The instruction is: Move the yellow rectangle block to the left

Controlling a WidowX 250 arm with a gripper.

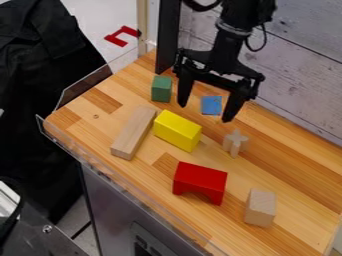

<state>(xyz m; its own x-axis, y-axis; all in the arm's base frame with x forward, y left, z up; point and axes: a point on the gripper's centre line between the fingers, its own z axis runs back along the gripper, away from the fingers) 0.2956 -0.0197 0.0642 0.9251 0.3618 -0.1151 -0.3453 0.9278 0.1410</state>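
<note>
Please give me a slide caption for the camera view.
Open claw over wooden tabletop with yellow block and red arch.

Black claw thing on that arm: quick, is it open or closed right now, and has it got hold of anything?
Gripper: open, its two fingers spread wide apart, holding nothing.

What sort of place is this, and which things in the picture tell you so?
Probably a robotics lab or test bench: a black gripper hangs over a wooden tabletop, where simple toy shapes such as a yellow block and a red arch are spread out.
</note>
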